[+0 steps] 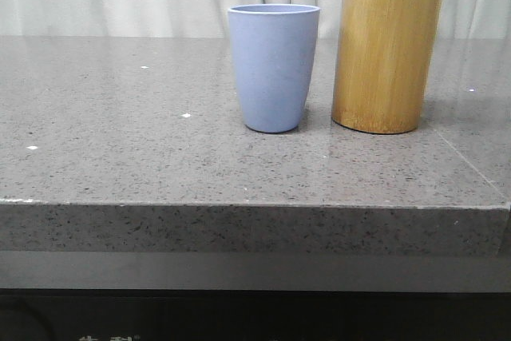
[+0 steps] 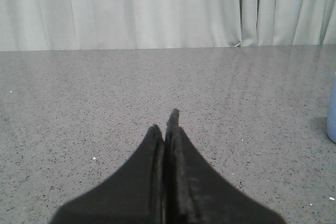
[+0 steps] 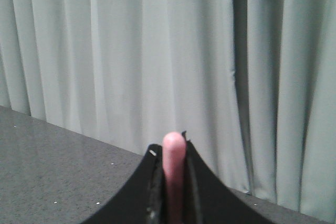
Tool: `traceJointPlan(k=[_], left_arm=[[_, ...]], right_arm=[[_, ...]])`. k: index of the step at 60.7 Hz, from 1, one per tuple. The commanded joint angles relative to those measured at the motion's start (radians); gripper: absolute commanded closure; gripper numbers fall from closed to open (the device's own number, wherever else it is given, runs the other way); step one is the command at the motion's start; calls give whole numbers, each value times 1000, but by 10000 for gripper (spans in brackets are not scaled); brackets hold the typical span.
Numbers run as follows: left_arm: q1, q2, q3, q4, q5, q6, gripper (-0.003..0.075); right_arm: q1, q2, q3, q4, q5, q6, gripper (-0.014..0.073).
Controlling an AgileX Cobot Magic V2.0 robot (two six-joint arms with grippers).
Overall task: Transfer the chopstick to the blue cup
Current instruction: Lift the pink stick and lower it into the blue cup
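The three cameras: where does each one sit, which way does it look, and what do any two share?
Front: low, facing forward over the table at the blue cup and bamboo holder; no robot part shows.
Left wrist: low over the table, shut left end effector at bottom; shares the cup with front.
Right wrist: faces the curtain; right end effector grips a chopstick.

Left gripper (image 2: 167,124): matte black, two broad tapered fingers (image 2: 142,182), rough pitted inner edges, uneven tips. Right gripper (image 3: 173,153): same matte black, curved flaring fingers (image 3: 207,198), small pale scuff near one tip.
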Motion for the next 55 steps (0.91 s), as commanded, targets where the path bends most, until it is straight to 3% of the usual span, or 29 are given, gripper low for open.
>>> traceJointPlan(k=[1, 27, 43, 55], left_arm=[[2, 0, -23, -8, -82, -9, 739], [2, 0, -23, -8, -82, -9, 739], [2, 0, -23, -8, -82, -9, 739], [2, 0, -23, -8, -82, -9, 739]], right_arm=[[39, -6, -35, 12, -104, 0, 697], [97, 214, -33, 36, -43, 0, 686], [97, 252, -33, 41, -20, 0, 477], [95, 236, -33, 40, -17, 0, 449]])
